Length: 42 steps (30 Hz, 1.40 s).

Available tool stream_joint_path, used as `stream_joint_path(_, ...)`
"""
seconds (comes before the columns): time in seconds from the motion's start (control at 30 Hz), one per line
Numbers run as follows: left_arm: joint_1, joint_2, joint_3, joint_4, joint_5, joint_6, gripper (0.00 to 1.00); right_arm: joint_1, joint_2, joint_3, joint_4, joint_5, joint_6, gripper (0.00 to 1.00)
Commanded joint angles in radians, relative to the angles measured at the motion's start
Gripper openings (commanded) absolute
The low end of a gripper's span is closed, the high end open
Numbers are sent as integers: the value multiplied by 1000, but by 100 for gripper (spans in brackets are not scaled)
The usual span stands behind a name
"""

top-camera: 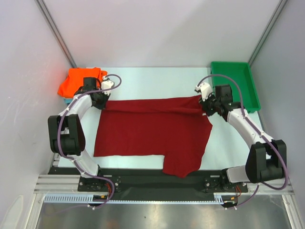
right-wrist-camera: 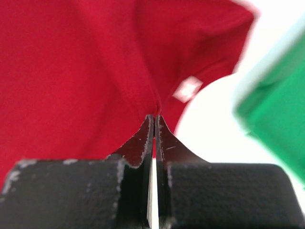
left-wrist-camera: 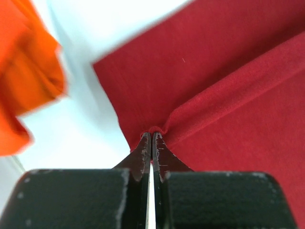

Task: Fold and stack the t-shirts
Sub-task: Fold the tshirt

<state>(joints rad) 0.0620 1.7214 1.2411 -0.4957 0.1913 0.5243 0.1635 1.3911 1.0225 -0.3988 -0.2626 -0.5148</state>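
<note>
Crosswise, maroon t-shirt (top-camera: 147, 131), long axis left-right, collar end rightward.

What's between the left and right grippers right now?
The far edge of the maroon t-shirt, spanning from the left gripper to the right gripper, each shut on a corner of it. The top external view shows it.

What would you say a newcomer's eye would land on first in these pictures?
The maroon t-shirt stands out, spread across the middle of the table, its far edge pinched at either corner by the left gripper and the right gripper, both shut on the cloth. Next come the bright orange t-shirt bunched in the far left corner and the green tray in the far right corner.
</note>
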Motion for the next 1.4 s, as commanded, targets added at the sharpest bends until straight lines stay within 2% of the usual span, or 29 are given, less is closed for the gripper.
stream_joint_path(0.0, 10, -69, -58, 13, 16, 8, 0, 33, -104, -67, -55, -41, 53, 0)
stream_joint_path(0.03, 10, -72, -65, 11, 8, 6, 1, 37, -121, -73, -64, -43, 70, 0)
stream_joint_path(0.1, 9, -82, -66, 13, -9, 0, 9, 33, -142, -65, -106, -64, 73, 0)
stream_joint_path(0.13, 10, -85, -66, 17, -15, 0, 15, 31, -148, -59, -116, -72, 70, 12)
stream_joint_path(0.17, 9, -85, -55, 25, -18, -13, 26, 31, -149, -49, -118, -76, 65, 23)
stream_joint_path(0.2, 9, -79, -45, 19, -10, -21, 28, 30, -144, -42, -106, -70, 65, 38)
stream_joint_path(0.23, 10, -66, -25, 8, -3, -27, 28, 28, -129, -33, -95, -63, 67, 41)
stream_joint_path(0.47, -7, 3, 86, -30, -20, -23, 31, -25, 54, 79, -20, -112, 78, 44)
stream_joint_path(0.7, -7, 107, 124, -121, 49, -41, 29, -25, 326, 286, -152, -291, 41, 47)
stream_joint_path(0.8, -8, 115, 103, -127, 77, -73, 29, -21, 393, 355, -164, -338, 35, 49)
stream_joint_path(0.93, -10, 122, 57, -124, 50, -66, 29, 10, 500, 419, -187, -339, 16, 53)
stream_joint_path(1.37, -10, 103, -3, -119, 22, -63, 28, 57, 707, 565, -167, -323, 21, 56)
